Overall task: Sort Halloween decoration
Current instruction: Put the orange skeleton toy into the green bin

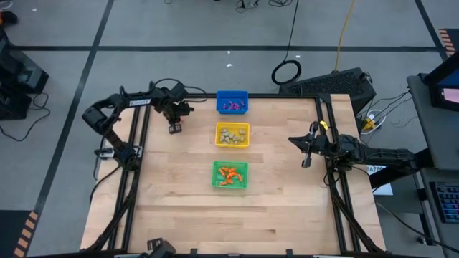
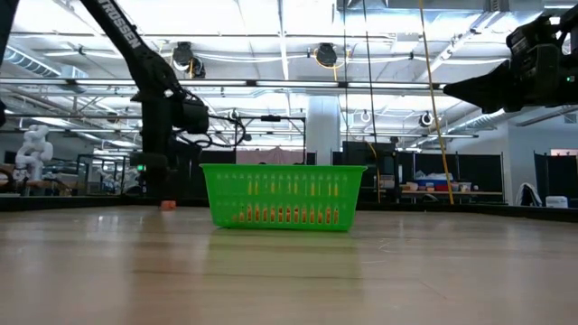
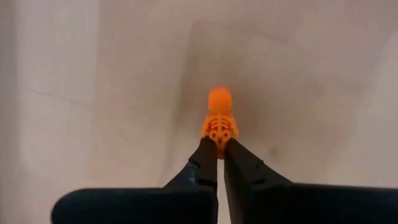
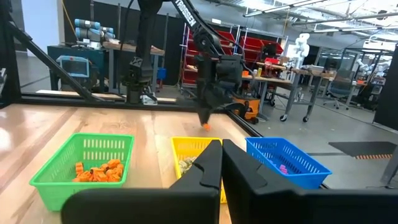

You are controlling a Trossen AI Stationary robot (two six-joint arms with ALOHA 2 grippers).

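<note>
A tiny orange skeleton trinket, one piece of the Halloween decoration, is low over or on the wood near the table's far left. My left gripper points down at it and is shut on it; the low view shows that trinket down at the tabletop. More orange trinkets lie in the green bin, pale ones in the yellow bin, purple ones in the blue bin. My right gripper waits shut at the table's right edge, holding nothing. My left gripper pinches the skeleton's lower end between its two fingertips, coming from above and pointing down. The head and ribcage stick out beyond the fingers. Whether the trinket still rests on the wood cannot be told.
The three bins stand in a row down the table's middle: blue far, yellow middle, green near. Bare wood lies on both sides of them. Black frame rails run along the table's left and right edges.
</note>
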